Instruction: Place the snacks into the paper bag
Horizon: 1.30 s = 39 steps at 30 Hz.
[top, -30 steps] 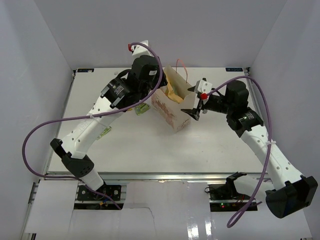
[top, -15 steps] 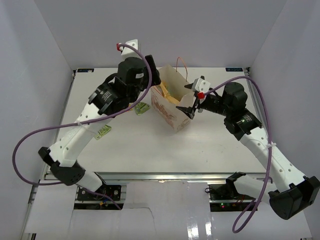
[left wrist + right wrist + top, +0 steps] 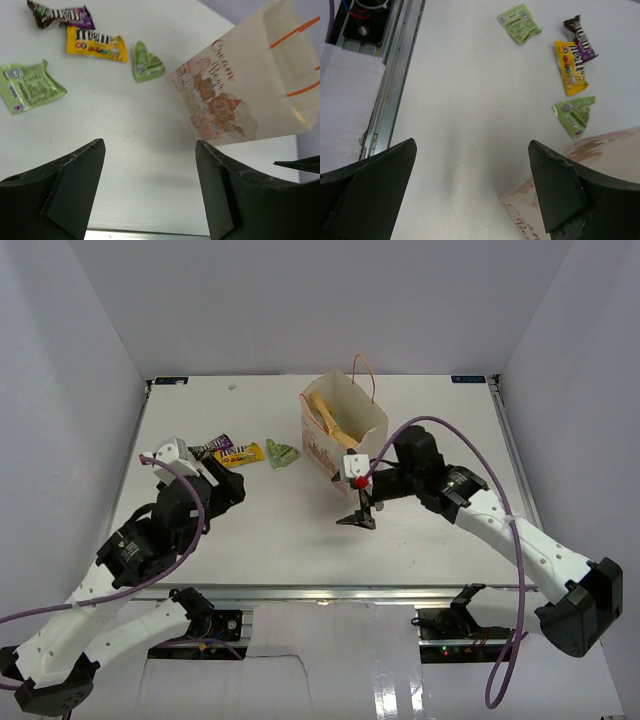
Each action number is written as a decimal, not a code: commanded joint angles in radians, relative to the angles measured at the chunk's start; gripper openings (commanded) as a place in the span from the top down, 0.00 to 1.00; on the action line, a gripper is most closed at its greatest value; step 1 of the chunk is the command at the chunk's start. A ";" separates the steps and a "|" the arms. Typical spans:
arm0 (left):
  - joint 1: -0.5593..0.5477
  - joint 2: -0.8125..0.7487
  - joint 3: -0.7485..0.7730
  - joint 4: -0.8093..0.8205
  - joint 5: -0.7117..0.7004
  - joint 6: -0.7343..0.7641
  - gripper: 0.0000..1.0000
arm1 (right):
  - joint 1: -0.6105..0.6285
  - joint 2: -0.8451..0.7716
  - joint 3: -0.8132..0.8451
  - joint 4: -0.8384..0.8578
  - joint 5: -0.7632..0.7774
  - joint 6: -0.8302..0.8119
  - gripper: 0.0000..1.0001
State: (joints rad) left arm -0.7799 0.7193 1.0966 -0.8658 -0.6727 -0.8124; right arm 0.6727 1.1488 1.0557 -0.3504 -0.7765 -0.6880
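Left tool [image 3: 149, 147] spread wide, empty, over near-left bench [image 3: 290, 550]. Right tool [image 3: 358, 516] also released, nothing in it, pointing down just near of the paper bag [image 3: 320, 452]. Four wrappers loose on the bench left of the bag: pale green [image 3: 30, 87], purple [image 3: 215, 446], yellow [image 3: 243, 454], green triangle [image 3: 283, 454]. Bag upright, far centre, yellow crisp packet [image 3: 332, 418] inside.

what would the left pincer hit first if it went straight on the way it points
Probably the bare white table: the open left pincer aims at the gap between the small green triangular wrapper and the cream paper bag, though depth is unclear.
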 commanded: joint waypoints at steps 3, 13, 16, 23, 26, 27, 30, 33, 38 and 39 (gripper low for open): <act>0.002 0.011 -0.145 -0.102 0.042 -0.179 0.14 | 0.148 0.124 -0.010 -0.051 0.196 -0.093 0.01; 0.476 0.304 -0.184 0.184 0.465 0.100 0.13 | 0.234 0.353 0.109 -0.087 0.304 -0.037 0.04; 0.675 0.388 -0.199 0.292 0.739 0.082 0.13 | 0.235 0.333 0.084 -0.125 0.238 -0.099 0.04; 0.887 0.604 -0.262 0.592 0.915 -0.158 0.15 | 0.223 0.256 0.003 -0.131 0.232 -0.117 0.04; 0.895 0.711 -0.267 0.726 0.955 -0.229 0.17 | 0.188 0.227 -0.014 -0.137 0.217 -0.123 0.05; 0.893 0.738 -0.256 0.772 0.978 -0.237 0.19 | 0.167 0.217 -0.019 -0.137 0.212 -0.122 0.05; 0.895 0.831 -0.219 0.819 0.984 -0.255 0.21 | 0.134 0.203 -0.029 -0.139 0.188 -0.119 0.07; 0.893 0.893 -0.184 0.834 0.948 -0.232 0.21 | 0.119 0.193 -0.043 -0.137 0.172 -0.117 0.08; 0.893 0.956 -0.162 0.852 0.907 -0.199 0.23 | 0.099 0.193 -0.042 -0.137 0.155 -0.108 0.09; 0.893 0.966 -0.159 0.857 0.904 -0.197 0.23 | 0.096 0.195 -0.037 -0.139 0.152 -0.108 0.09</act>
State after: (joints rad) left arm 0.1093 1.6817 0.9016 -0.0647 0.2516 -1.0279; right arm 0.7780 1.3670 1.0164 -0.4801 -0.5846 -0.7937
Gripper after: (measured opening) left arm 0.777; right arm 0.914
